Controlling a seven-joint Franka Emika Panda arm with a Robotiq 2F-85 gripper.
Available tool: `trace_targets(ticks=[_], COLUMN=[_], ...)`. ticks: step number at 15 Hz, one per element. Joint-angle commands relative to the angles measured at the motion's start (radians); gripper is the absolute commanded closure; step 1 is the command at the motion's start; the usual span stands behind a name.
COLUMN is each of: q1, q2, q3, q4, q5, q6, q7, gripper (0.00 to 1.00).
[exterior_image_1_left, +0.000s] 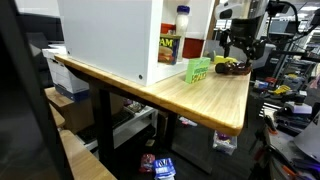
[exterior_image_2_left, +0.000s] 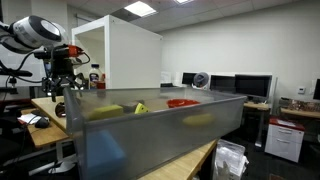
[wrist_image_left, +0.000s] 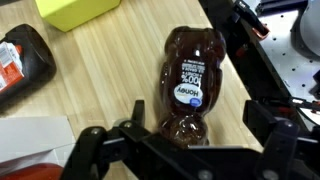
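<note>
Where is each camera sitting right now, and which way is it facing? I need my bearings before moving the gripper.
Exterior view: off one corner of the wooden table, looking along it past the white box to the gripper at the far end.
Exterior view: behind a translucent bin, facing across it; arm and gripper at the frame's left.
Wrist view: looks down on the honey bottle lying on the table; open gripper fingers along the bottom.
Shared: both exterior views show the white box and gripper.
</note>
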Motion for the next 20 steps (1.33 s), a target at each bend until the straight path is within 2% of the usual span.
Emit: trace_targets(ticks=[1,12,20], q1=[0.024,0.045,0.038], q2=[0.098,0.275,0.345], q3=[0.024,0.062,0.067], q4=[0.077,0.205,0.25], q5=[-0.038,-0.068,-0.111], q6=[-0.075,-0.142,-0.184], q7=[0.062,0.096,0.128], gripper=[0.0,0.0,0.0])
